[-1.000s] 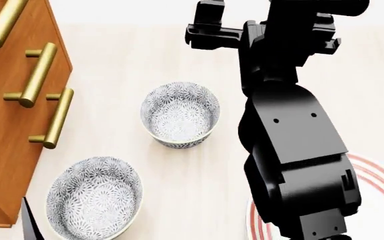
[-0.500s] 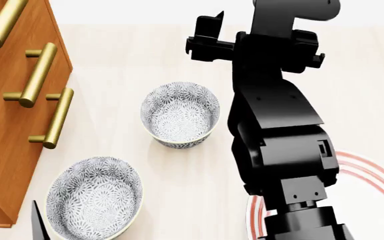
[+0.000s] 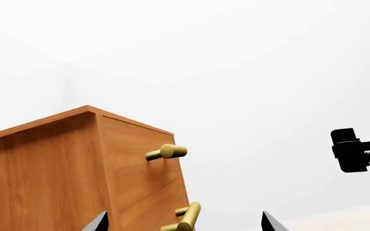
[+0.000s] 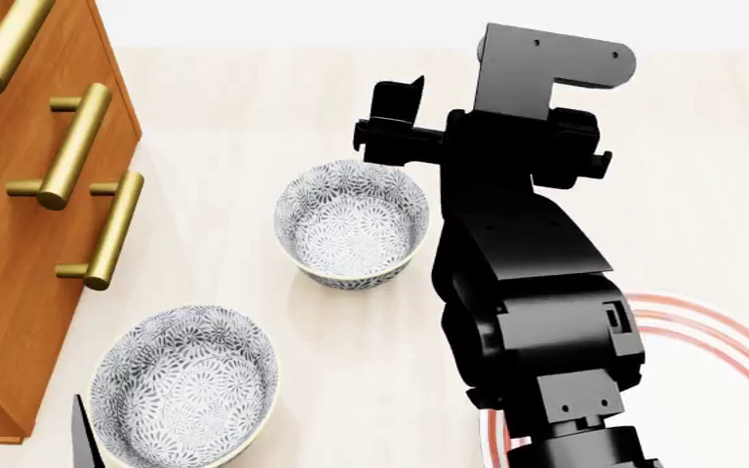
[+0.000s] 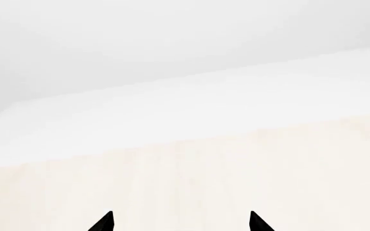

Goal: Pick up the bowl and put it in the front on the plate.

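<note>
Far left: brown wooden drawer cabinet (image 4: 11,244) with brass bar handles (image 4: 75,146), standing on the pale wood tabletop (image 4: 257,97).

Front left: white ceramic floral bowl (image 4: 182,395), upright and just beside the cabinet corner. Probably not the target, since no tool is working near it.

Left gripper (image 3: 183,224): fingertips spread, nothing between them. Pointed toward the cabinet, away from the job. Only a sliver of it shows at the bottom edge of the head view.

Centre: small round white ceramic bowl with grey-blue floral pattern (image 4: 352,222), upright on the tabletop and not lifted. Judged to be the one to pick.

Key relation: right gripper (image 5: 180,222) hangs past the bowl's far rim, on its right side, seemingly above rim level. Fingertips wide apart, holding nothing. Wrist view shows only bare tabletop, no bowl between the tips. Bowl therefore lies nearer the robot and slightly left of the tool. Right arm (image 4: 531,292) clearly the closer one.

Orientation: opening faces up. Round, so no long axis, and any rim point is usable.

Front right: round white flat plate with thin red rings (image 4: 726,336), partly hidden behind the arm, well apart from the bowl. Contents of the hidden part unknown.
</note>
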Tool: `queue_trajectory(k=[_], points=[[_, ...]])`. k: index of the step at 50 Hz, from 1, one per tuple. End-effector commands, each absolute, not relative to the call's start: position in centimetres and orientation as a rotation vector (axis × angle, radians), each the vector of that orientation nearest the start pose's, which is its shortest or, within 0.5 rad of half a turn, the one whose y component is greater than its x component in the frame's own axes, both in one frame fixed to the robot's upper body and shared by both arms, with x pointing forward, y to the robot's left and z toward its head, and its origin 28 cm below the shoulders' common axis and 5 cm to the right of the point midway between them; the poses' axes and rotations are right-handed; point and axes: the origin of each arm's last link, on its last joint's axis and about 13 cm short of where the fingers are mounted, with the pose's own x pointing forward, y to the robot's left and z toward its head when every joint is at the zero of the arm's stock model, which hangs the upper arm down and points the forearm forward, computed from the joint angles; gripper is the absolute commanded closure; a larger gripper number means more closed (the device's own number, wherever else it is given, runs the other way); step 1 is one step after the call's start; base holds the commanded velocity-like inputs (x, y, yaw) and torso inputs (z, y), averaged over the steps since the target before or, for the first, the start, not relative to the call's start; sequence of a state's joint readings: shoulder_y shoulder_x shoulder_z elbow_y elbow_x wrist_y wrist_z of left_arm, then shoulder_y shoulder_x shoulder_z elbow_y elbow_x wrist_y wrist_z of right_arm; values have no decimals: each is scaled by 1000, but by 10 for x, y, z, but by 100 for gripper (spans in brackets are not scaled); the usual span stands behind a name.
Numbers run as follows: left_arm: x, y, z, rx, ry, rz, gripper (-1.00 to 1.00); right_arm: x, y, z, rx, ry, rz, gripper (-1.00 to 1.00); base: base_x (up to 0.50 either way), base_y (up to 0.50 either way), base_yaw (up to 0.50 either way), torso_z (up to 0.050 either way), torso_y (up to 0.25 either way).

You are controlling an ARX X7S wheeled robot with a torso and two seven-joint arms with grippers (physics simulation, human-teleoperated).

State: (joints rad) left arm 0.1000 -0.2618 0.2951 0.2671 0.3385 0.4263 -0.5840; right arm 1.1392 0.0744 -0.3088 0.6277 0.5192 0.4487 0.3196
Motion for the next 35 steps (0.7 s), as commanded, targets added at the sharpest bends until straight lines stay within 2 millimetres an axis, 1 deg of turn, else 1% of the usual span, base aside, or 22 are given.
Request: queue_trajectory(k=[1,18,35], points=[[178,191,72,273,-718,120,-100,401,-59,208,160,54,4,-100,0,0,0,0,0],[178,190,71,266,-707,116,-100,393,-56,202,150,113,40,-100,0,0,0,0,0],[178,190,70,259,-697,112,-100,393,-57,208,202,168,38,-100,0,0,0,0,0]])
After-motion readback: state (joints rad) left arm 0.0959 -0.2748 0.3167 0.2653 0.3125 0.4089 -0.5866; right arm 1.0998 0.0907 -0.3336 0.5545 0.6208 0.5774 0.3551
